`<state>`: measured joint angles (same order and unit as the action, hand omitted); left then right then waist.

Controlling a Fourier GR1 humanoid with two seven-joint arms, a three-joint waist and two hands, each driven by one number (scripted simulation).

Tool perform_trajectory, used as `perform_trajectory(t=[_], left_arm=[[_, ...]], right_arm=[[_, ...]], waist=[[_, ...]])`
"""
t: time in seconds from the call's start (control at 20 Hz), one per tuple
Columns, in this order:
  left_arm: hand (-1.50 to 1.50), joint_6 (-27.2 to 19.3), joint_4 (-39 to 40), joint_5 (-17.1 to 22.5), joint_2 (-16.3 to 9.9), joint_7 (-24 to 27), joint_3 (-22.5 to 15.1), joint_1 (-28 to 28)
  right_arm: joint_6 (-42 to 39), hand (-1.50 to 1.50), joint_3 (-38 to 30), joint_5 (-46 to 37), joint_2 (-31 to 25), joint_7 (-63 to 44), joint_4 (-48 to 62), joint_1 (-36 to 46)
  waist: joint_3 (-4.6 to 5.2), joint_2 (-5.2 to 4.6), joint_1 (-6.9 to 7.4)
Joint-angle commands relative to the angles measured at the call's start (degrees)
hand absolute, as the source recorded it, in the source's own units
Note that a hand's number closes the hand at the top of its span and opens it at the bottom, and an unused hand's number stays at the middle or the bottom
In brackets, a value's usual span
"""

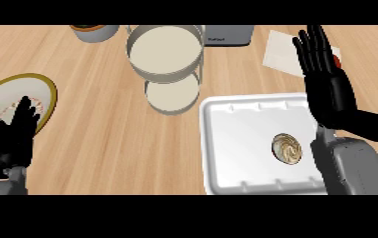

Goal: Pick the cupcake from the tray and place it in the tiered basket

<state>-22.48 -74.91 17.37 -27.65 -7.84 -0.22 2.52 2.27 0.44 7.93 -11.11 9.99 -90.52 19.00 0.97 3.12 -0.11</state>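
Note:
A cupcake (287, 148) with swirled cream frosting sits in the right half of a white tray (236, 147) at the lower right. The tiered basket (166, 57) stands at the top middle, its large upper tier above a smaller lower tier (173, 95). My right hand (325, 77) is held above the tray's right edge, fingers straight and pointing away, well above and right of the cupcake, holding nothing. At the lower left, my left hand (18, 132) rests open over the edge of a plate.
A yellow-rimmed plate (37, 89) lies at the left edge. A grey pot (94, 32) and a grey appliance (229, 35) stand along the back. A white napkin (284, 54) with something red lies at the back right. Bare wood stretches between plate and tray.

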Motion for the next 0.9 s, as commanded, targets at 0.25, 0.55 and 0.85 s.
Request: perform_trajectory(t=[0.25, 0.55, 0.85], left_arm=[[0.0, 14.37, -9.28, -1.56, 6.05, 10.35, -13.33, 5.57], [0.0, 17.46, 0.47, -4.26, 11.75, 17.1, -16.26, 7.03], [0.0, 17.7, -2.5, -4.08, 10.89, 16.02, -15.25, 3.36]], right_arm=[[-4.35, -1.5, 9.9, -2.02, 2.84, -10.49, 9.95, -2.42], [-2.02, -1.5, 11.17, -5.67, 6.7, 0.85, 13.59, -8.46], [-1.27, -1.5, 12.4, -15.3, -4.35, -8.61, -1.19, -6.95]], waist=[[-0.8, -3.66, 0.29], [-0.95, -3.27, -0.35], [-0.87, -2.8, -0.46]])
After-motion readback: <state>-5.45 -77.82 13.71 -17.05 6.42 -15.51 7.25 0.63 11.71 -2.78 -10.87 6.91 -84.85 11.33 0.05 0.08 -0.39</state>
